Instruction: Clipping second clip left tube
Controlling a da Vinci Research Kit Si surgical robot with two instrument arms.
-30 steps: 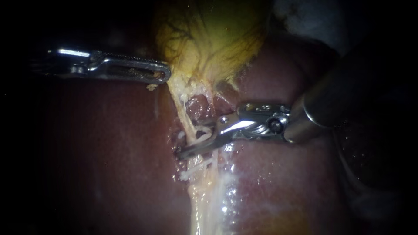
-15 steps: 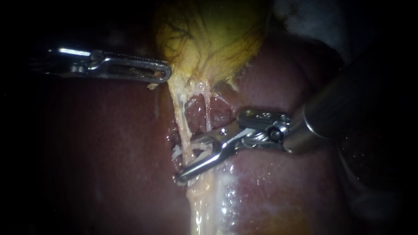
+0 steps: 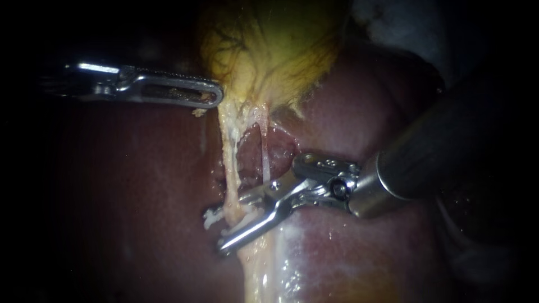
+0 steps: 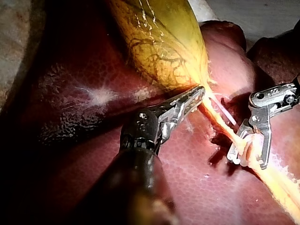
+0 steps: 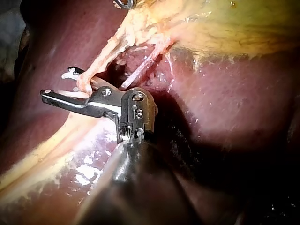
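Observation:
The yellow gallbladder [image 3: 269, 50] narrows into two strands over the dark red liver [image 3: 140, 185]. The pale left tube [image 3: 229, 163] is thicker; the thin pink right tube [image 3: 264, 151] runs beside it. My left instrument [image 3: 210, 95] comes in level and its jaws are shut on the gallbladder's lower edge, as in the left wrist view [image 4: 197, 93]. My right instrument [image 3: 214, 230] has open jaws straddling the left tube low down, one jaw on each side [image 4: 247, 161] [image 5: 56, 83]. A white bit [image 3: 211, 216] sits by the upper jaw tip; I cannot tell what it is.
Pale fatty tissue [image 3: 269, 269] continues below the jaws, wet and shiny. The right instrument's thick dark shaft [image 3: 438, 151] crosses the liver from the right. White gauze-like material [image 3: 387, 22] shows behind the gallbladder.
My right instrument's jaws have slid down and leftward along the left tube, and the gap between them has widened. The left instrument has held still.

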